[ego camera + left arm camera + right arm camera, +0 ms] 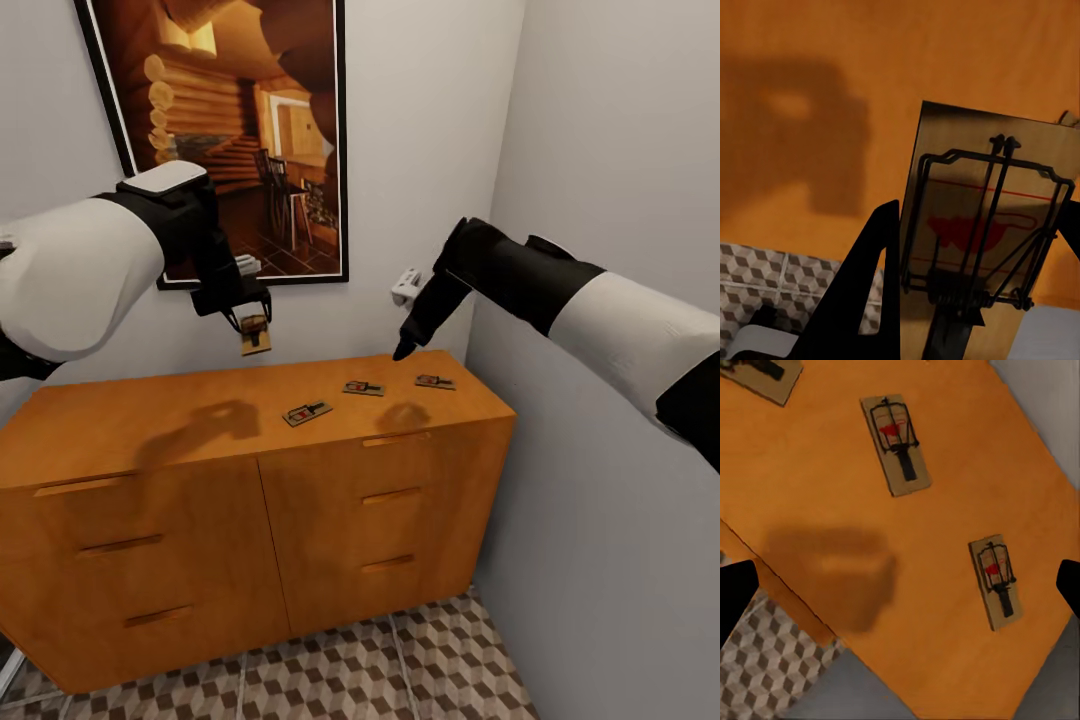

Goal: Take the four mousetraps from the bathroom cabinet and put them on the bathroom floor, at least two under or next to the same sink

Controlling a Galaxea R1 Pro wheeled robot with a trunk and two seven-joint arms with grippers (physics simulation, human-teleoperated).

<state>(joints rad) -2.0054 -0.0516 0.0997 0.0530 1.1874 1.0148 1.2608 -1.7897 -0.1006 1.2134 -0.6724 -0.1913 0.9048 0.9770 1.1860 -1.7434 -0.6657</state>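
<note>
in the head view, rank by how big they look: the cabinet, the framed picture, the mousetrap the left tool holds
1. cabinet, largest
2. framed picture
3. mousetrap clamped in the left tool, smallest by far. The gaps are wide, so camera distance does not change the order.

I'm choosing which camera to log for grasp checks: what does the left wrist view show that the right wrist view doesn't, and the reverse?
Left wrist view alone: the held mousetrap close up, gripped in the left hand, with its wire frame and red mark readable.

Right wrist view alone: three mousetraps lying flat on the cabinet, the middle mousetrap, the right mousetrap and part of a third at the frame's corner, plus the open right hand above them.

Both: the orange cabinet top, a hand's shadow on it, and the cube-patterned bathroom floor.
</note>
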